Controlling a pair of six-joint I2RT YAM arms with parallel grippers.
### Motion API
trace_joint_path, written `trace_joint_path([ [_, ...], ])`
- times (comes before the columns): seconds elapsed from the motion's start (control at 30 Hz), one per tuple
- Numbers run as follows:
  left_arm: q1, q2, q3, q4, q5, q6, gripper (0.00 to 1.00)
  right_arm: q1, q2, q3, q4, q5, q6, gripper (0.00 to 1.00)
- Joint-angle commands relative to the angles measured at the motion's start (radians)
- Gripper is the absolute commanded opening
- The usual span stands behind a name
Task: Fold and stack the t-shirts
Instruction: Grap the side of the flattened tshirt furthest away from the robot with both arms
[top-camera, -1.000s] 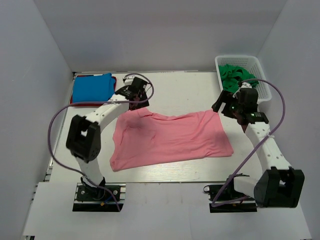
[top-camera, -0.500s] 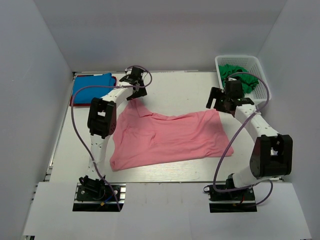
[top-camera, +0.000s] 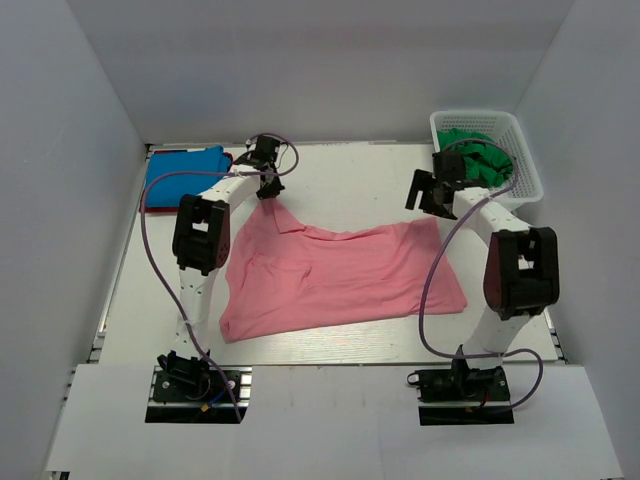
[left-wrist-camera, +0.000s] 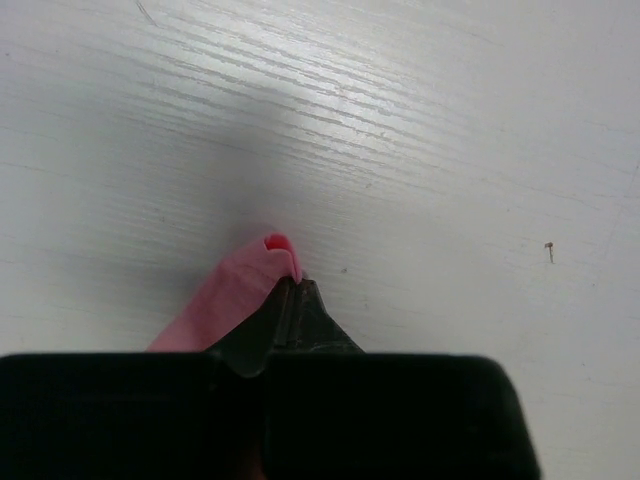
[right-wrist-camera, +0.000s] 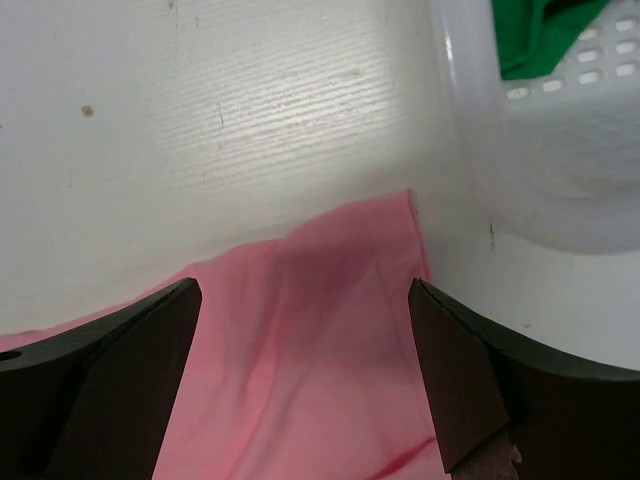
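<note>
A salmon pink t-shirt (top-camera: 340, 275) lies spread across the middle of the table. My left gripper (top-camera: 266, 193) is at the shirt's far left corner and shut on it. In the left wrist view the closed fingertips (left-wrist-camera: 291, 292) pinch a fold of pink cloth (left-wrist-camera: 228, 300). My right gripper (top-camera: 429, 203) hovers open over the far right corner. In the right wrist view that pink corner (right-wrist-camera: 330, 330) lies between the wide-apart fingers (right-wrist-camera: 150, 345). A folded bright blue t-shirt (top-camera: 183, 172) rests at the far left, with a red edge (top-camera: 229, 160) beside it. Dark green t-shirts (top-camera: 478, 155) fill the basket.
The white lattice basket (top-camera: 528, 180) stands at the far right corner, its wall (right-wrist-camera: 520, 150) close to the right of my right gripper. Grey walls enclose the table on three sides. Purple cables loop over both arms.
The left gripper has shut on the pink shirt's far left corner and moved slightly farther away. The right arm has swung toward the far side, so its open gripper now sits over the far right corner.
</note>
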Motion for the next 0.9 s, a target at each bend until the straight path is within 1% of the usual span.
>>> trace_joint_path([
  [0.0, 0.005, -0.054, -0.004, 0.003, 0.007, -0.001, 0.0, 0.031, 0.05, 0.084, 0.005, 0.082, 0.045, 0.9],
  [0.03, 0.005, -0.066, -0.036, 0.003, -0.002, -0.001, 0.0, 0.034, 0.066, 0.087, 0.002, 0.104, 0.059, 0.9],
  [0.07, 0.005, -0.082, -0.055, 0.02, -0.002, -0.001, 0.0, 0.049, 0.072, 0.089, -0.004, 0.179, 0.121, 0.9],
  [0.13, 0.005, -0.118, -0.101, 0.034, -0.002, -0.001, 0.0, 0.055, 0.095, 0.09, -0.013, 0.216, 0.166, 0.9],
  [0.17, 0.014, -0.128, -0.11, 0.034, -0.002, -0.001, 0.0, 0.062, 0.098, 0.086, -0.019, 0.236, 0.221, 0.9],
  [0.2, 0.014, -0.128, -0.119, 0.034, 0.007, -0.01, 0.0, 0.066, 0.106, 0.08, -0.019, 0.289, 0.243, 0.9],
  [0.27, 0.014, -0.138, -0.132, 0.034, 0.007, -0.01, 0.0, 0.066, 0.11, 0.075, -0.021, 0.329, 0.293, 0.9],
  [0.43, 0.014, -0.148, -0.15, 0.034, 0.016, -0.02, 0.0, 0.071, 0.182, 0.09, -0.019, 0.376, 0.349, 0.85],
  [0.5, 0.014, -0.148, -0.159, 0.034, 0.027, -0.02, 0.0, 0.065, 0.204, 0.104, -0.019, 0.367, 0.358, 0.85],
  [0.53, 0.014, -0.157, -0.159, 0.034, 0.027, -0.02, 0.0, 0.069, 0.233, 0.116, -0.019, 0.368, 0.357, 0.82],
  [0.57, 0.014, -0.157, -0.159, 0.034, 0.027, -0.02, 0.0, 0.071, 0.241, 0.12, -0.021, 0.368, 0.361, 0.82],
  [0.63, 0.014, -0.157, -0.159, 0.034, 0.027, -0.02, 0.0, 0.072, 0.262, 0.123, -0.007, 0.362, 0.366, 0.79],
  [0.7, 0.014, -0.168, -0.159, 0.034, 0.038, -0.02, 0.0, 0.077, 0.268, 0.115, 0.016, 0.379, 0.372, 0.79],
  [0.87, 0.014, -0.177, -0.168, 0.025, 0.047, -0.02, 0.0, 0.074, 0.277, 0.106, 0.016, 0.396, 0.383, 0.75],
])
